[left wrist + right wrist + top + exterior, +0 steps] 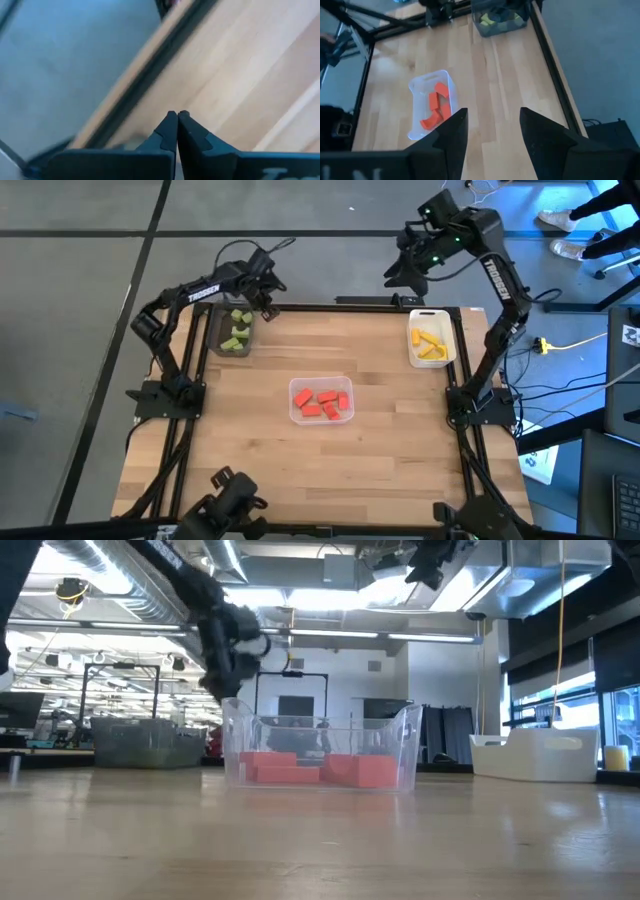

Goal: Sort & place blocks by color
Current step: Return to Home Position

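**Sorted; park the arms**

The surface (330, 480) holds three trays (292, 402): red blocks (322, 402) at centre frame, green blocks (238, 330) upper left, yellow blocks (430, 345) upper right. Left hand (177, 116) closed tight, empty; right hand (492, 117) spread open, empty. Retract high, clear of the tray rims.

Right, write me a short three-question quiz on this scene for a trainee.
1. True or false: the left gripper is shut with nothing in it.
2. What colour are the blocks in the clear tray? A green, B red, C yellow.
3. Fill in: the right gripper is ___.
Key: 1 true; 2 B; 3 open.
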